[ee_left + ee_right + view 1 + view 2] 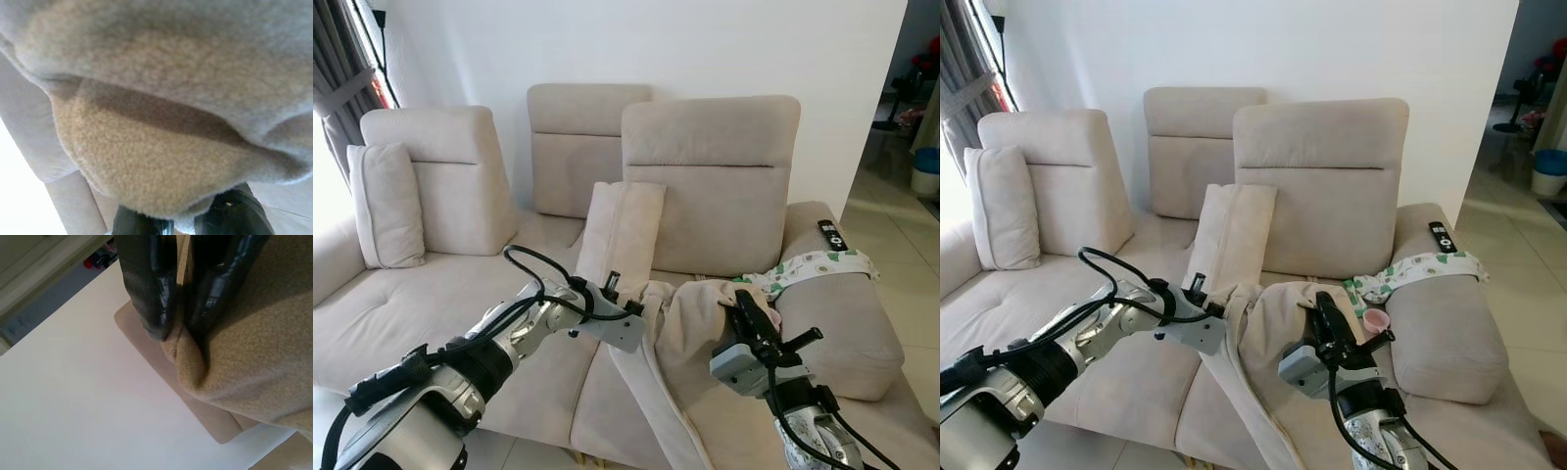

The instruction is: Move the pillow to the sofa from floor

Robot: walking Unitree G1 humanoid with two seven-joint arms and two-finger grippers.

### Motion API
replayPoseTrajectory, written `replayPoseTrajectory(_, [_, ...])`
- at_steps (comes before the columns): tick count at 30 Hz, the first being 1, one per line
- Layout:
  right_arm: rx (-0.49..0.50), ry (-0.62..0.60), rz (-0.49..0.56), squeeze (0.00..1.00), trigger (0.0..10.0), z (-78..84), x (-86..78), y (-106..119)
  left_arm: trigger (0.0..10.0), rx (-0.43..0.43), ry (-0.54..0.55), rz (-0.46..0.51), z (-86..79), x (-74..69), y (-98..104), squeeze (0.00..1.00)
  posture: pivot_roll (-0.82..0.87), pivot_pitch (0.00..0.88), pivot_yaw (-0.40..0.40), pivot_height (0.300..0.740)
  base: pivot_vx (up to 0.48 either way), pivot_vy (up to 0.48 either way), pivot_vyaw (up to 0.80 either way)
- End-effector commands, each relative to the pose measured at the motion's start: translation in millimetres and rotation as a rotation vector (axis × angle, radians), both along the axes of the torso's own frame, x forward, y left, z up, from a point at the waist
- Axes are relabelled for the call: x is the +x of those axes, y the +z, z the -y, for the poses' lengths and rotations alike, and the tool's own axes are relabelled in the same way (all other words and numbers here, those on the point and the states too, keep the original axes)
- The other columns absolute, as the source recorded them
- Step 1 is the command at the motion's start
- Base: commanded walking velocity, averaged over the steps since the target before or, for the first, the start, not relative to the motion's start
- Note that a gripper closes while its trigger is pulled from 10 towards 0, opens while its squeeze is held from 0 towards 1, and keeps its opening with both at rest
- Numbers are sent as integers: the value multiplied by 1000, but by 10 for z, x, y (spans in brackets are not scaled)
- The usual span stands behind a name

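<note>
both silver arms stretched forward, converging at centre. left gripper (644, 311) at end of bent left arm, fingers (234, 215) pressed into pillow (690, 338). right gripper (181, 328) raised upright, fingers (146, 289) pinching fold of pillow.

Daylight floods from the window behind the dark grey curtain (337, 88) at left — even, soft shadows; head views sharp, wrist views blurred close-up, white wall overexposed.

open: seat cushion (421, 323) left of left gripper (641, 311) | blocked: upright cushion (622, 235) just behind it | remote (832, 235) on armrest, far right
</note>
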State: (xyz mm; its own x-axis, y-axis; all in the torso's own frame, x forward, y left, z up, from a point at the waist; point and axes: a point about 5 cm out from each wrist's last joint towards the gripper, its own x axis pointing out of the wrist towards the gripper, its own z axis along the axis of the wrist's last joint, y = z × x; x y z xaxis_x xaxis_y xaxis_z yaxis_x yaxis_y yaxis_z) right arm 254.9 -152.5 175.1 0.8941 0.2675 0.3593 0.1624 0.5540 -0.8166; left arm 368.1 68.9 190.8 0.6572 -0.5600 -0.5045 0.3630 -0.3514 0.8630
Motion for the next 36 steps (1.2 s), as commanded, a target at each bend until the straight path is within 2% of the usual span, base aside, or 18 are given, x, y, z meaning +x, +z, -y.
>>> replayPoseTrajectory(1, [4, 71, 18, 0, 10000, -144, 5, 38, 10000, -62, -97, 33, 187, -74, 110, 0, -36, 0, 110, 740, 0, 0, 0])
replayPoseTrajectory(7, [7, 69, 21, 0, 10000, -154, 2, 35, 10000, -65, -100, 37, 190, -75, 103, 0, -33, 0, 115, 740, 0, 0, 0])
replayPoseTrajectory(18, [24, 61, 17, 0, 10000, -182, -31, 13, 10000, -140, -140, 6, 295, -166, 53, 0, -31, 0, 122, 740, 0, 0, 0])
replayPoseTrajectory(24, [23, 63, 18, 0, 10000, -186, -36, 16, 10000, -123, -166, -12, 305, -204, 24, 0, -29, 0, 120, 740, 0, 0, 0])
replayPoseTrajectory(36, [12, 60, 24, 0, 10000, -169, -32, 30, 10000, -112, -178, -25, 315, -223, 1, 0, -35, 0, 116, 740, 323, 0, 0])
